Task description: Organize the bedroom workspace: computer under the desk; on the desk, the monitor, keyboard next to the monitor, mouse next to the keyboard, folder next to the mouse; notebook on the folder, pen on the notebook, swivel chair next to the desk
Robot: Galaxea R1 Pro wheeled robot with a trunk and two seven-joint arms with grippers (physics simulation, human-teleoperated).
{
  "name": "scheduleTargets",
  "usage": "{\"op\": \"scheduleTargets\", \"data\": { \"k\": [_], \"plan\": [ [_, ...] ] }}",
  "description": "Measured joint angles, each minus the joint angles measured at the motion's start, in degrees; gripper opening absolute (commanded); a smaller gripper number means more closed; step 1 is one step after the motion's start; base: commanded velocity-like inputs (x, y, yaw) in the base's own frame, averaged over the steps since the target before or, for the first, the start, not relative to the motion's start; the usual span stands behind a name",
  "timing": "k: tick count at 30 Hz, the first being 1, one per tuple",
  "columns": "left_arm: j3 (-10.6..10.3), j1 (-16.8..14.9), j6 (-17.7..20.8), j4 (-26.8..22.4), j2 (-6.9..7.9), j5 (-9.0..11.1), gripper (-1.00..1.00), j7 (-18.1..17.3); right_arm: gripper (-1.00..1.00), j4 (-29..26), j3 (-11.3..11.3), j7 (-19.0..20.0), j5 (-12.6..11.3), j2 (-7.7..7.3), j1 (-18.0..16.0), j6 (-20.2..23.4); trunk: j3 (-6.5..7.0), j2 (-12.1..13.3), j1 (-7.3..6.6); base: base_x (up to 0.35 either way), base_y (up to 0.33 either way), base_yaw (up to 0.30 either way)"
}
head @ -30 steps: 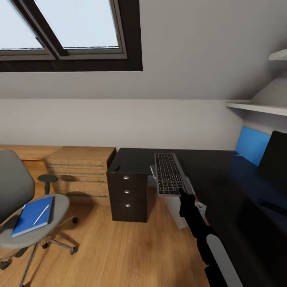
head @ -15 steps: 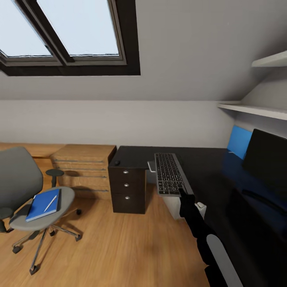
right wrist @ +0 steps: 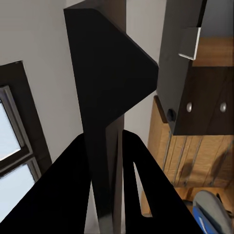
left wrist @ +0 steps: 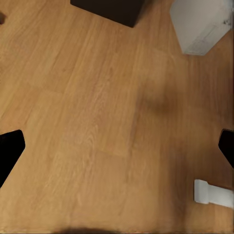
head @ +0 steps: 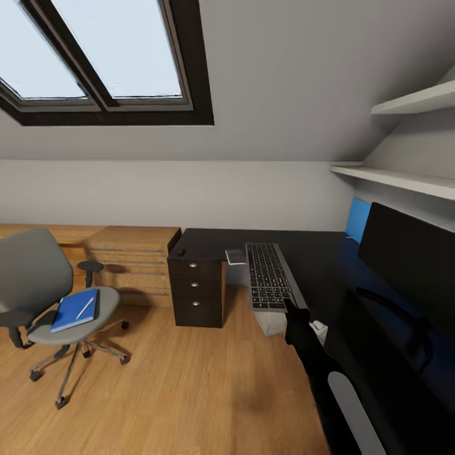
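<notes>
Attic bedroom: the keyboard [head: 270, 277] is pinched at its near end by the right hand [head: 291, 308], above the desk [head: 328, 265] front edge, unplaced. Left hand is spread. Monitor [head: 407, 256] is set on desk; folder [head: 76, 309] remains on swivel chair [head: 44, 297].

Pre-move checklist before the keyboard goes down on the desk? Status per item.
1. Right gripper shut on keyboard: ok, fingers clamp its near edge in the right wrist view.
2. Keyboard on desk: not ok, held in the air.
3. Monitor on desk: ok.
4. Free desk surface beside monitor: ok, bare black top.
5. Mouse next to keyboard spot: not ok, it sits at the far desk corner over the drawers.
6. Left gripper free: ok, open over the floor.
</notes>
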Motion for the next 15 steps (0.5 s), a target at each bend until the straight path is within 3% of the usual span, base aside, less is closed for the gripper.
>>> {"op": "scheduleTargets", "data": {
  "k": [5,7,11,15],
  "plan": [
    [0.1,0.0,0.01,0.01,-0.03,0.0,1.0,1.1,-1.0,0.05,-0.01,0.0,-0.02,-0.63,0.01,0.02,0.9,2.01,-1.1,-0.282,-0.248,0.0],
    [-0.11,0.0,0.02,0.01,-0.04,0.0,1.0,3.49,-1.0,0.05,-0.02,0.0,-0.02,-0.7,-0.01,0.02,1.26,2.81,-1.54,-0.268,-0.257,0.0],
    [-0.72,0.0,0.2,-0.07,-0.05,0.0,1.0,12.09,-1.0,-0.03,0.01,-0.01,-0.05,-0.6,-0.01,-0.28,1.98,4.41,-2.42,-0.251,-0.272,0.0],
    [-0.74,0.0,0.24,-0.08,-0.05,0.0,1.0,13.05,-1.0,-0.01,0.09,-0.02,-0.06,-0.73,-0.01,-0.25,2.52,5.64,-3.09,-0.232,-0.274,0.0]
  ]
}}
